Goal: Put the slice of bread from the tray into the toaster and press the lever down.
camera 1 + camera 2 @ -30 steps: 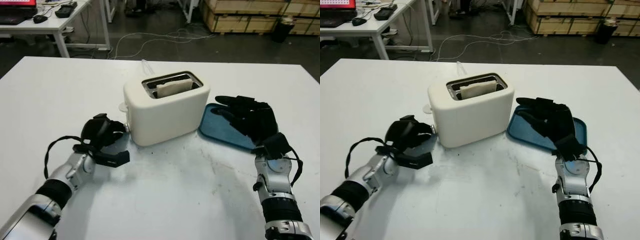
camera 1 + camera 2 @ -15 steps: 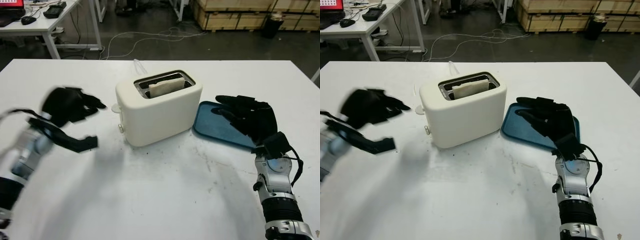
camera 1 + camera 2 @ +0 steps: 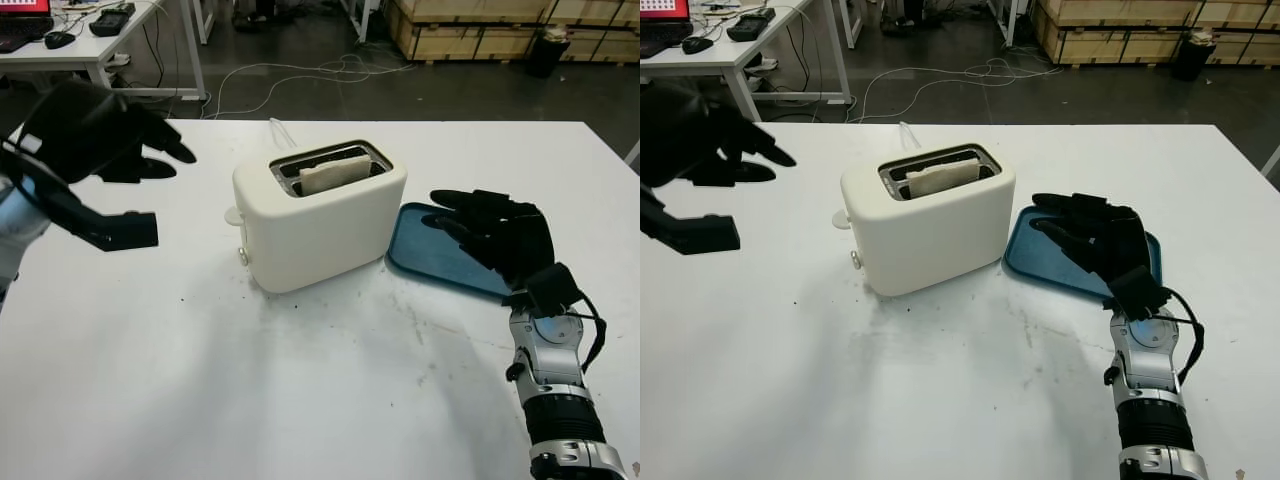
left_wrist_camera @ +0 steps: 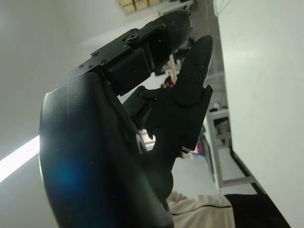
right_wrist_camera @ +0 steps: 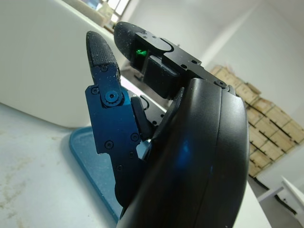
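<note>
Black and holding nothing, our left hand hangs open in the air above the table, well apart from the toaster and off toward its lever end. We judge that height and distance leave room to come in at the small lever tab, which sits high on the end wall facing that hand. Whether the lever is fully down we cannot tell; its high seat suggests the press is still to be made.

Our right hand is open too, holding nothing, poised over the near part of the blue tray, which lies on the table just beside the toaster's other end. That keeps it out of the way of the slots.

Between the two hands stands the cream toaster, set at a slant on the table, its slots facing up. The slice of bread stands upright in the nearer slot, its top edge about level with the rim. So we read the loading as finished, with the lever left to press.
</note>
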You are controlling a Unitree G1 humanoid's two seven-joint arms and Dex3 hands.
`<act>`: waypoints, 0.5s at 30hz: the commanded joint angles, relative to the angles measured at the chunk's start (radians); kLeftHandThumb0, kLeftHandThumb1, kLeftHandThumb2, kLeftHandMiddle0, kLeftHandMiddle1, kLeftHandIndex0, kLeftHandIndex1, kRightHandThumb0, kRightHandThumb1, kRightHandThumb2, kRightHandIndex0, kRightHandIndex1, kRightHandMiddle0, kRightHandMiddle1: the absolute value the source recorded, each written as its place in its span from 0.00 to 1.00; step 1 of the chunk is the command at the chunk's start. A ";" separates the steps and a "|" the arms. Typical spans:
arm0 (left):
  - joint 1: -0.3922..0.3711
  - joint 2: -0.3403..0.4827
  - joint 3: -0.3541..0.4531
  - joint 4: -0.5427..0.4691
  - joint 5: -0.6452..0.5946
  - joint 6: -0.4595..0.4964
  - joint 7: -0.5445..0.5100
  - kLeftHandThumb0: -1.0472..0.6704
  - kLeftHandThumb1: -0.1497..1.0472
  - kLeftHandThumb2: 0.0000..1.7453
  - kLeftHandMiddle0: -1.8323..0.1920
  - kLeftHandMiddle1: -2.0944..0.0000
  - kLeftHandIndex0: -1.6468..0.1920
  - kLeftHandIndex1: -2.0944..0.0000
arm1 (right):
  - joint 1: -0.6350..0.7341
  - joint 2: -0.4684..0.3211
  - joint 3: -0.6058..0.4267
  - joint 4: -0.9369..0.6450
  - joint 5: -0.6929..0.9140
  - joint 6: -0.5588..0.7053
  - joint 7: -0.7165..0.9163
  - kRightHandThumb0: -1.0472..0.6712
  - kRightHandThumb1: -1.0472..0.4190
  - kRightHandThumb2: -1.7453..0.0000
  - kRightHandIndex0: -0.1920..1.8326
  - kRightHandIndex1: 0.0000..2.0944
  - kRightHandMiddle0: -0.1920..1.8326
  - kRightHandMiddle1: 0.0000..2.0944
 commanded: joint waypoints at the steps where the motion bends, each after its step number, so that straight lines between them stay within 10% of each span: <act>1: -0.025 -0.022 -0.029 0.015 0.010 -0.023 -0.019 0.42 0.76 0.00 0.41 0.42 0.19 0.99 | -0.008 -0.007 0.004 -0.014 -0.005 0.008 -0.007 0.29 0.10 1.00 0.67 0.06 0.63 0.00; 15: -0.098 -0.086 -0.132 0.120 0.057 -0.117 -0.088 0.39 0.75 0.00 0.43 0.32 0.17 1.00 | -0.012 -0.008 0.005 -0.009 -0.010 -0.002 -0.008 0.30 0.10 1.00 0.66 0.06 0.63 0.00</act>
